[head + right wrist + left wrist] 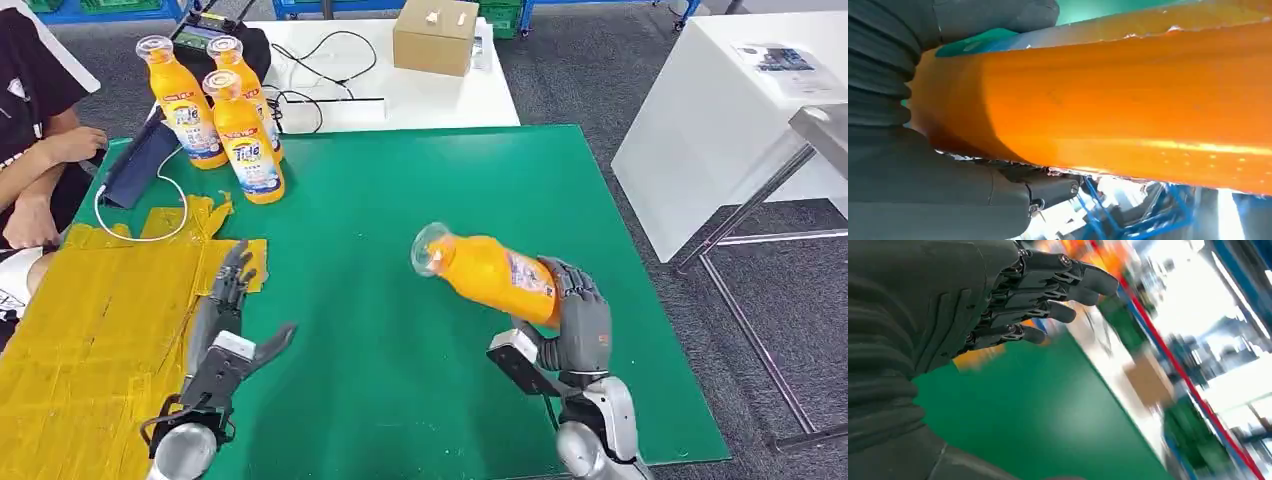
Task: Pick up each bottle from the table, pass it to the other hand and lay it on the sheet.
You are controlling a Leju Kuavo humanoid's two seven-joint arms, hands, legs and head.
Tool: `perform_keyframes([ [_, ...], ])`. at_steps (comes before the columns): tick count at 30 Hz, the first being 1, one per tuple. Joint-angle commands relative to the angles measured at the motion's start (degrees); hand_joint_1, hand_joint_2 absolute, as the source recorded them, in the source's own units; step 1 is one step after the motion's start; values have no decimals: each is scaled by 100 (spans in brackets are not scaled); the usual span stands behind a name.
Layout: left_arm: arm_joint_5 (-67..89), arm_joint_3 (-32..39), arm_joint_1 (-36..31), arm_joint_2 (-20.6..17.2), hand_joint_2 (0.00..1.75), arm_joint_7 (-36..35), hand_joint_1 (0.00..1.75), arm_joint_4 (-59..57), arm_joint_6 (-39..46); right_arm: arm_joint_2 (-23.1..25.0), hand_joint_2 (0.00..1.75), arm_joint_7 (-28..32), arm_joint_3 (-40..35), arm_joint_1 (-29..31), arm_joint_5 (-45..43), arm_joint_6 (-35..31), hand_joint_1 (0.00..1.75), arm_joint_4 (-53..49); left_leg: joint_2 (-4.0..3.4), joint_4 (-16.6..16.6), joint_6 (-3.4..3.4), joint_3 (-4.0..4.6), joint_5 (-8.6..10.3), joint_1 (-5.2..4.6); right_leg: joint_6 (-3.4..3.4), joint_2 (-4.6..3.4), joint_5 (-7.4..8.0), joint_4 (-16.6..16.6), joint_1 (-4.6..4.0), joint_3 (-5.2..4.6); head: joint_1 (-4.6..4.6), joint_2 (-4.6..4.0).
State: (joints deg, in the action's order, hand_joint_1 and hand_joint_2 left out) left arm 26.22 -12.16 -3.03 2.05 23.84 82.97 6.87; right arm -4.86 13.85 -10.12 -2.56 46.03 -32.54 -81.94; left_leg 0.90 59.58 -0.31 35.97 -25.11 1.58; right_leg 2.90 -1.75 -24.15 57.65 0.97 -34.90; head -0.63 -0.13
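The right hand is clamped on an orange bottle, held tilted above the green counter, cap toward the empty left hand, whose fingers are spread. This looks like the hand-over step: next, the hands should meet so the left can grasp it, before laying it on the yellow sheet.

Cardboard box on white table, far beyond both hands; person's arm left of left hand.
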Motion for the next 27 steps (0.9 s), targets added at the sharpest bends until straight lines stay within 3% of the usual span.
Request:
perform_keyframes([
  [1, -471, -845, -305, -150, 175, 33, 0, -53, -486, 1013, 175, 746, -230, 349, -1149, 122, 175, -220, -15, -3, 7, -12, -3, -3, -11, 3, -1, 0, -1, 5, 0, 0],
  [22, -485, -834, -289, -183, 175, 28, 0, -44, -485, 970, 175, 781, -196, 333, -1189, 103, 175, -223, -8, -7, 9, -15, -3, -6, -10, 11, -2, -5, 1, 11, 0, 0],
  [27, -906, -1072, -410, -158, 175, 77, 0, 95, -887, 1205, 175, 1118, -644, 439, -1794, 809, 175, 85, -13, -12, 11, -25, -5, -9, -16, 13, -4, -5, 2, 19, 0, 0],
])
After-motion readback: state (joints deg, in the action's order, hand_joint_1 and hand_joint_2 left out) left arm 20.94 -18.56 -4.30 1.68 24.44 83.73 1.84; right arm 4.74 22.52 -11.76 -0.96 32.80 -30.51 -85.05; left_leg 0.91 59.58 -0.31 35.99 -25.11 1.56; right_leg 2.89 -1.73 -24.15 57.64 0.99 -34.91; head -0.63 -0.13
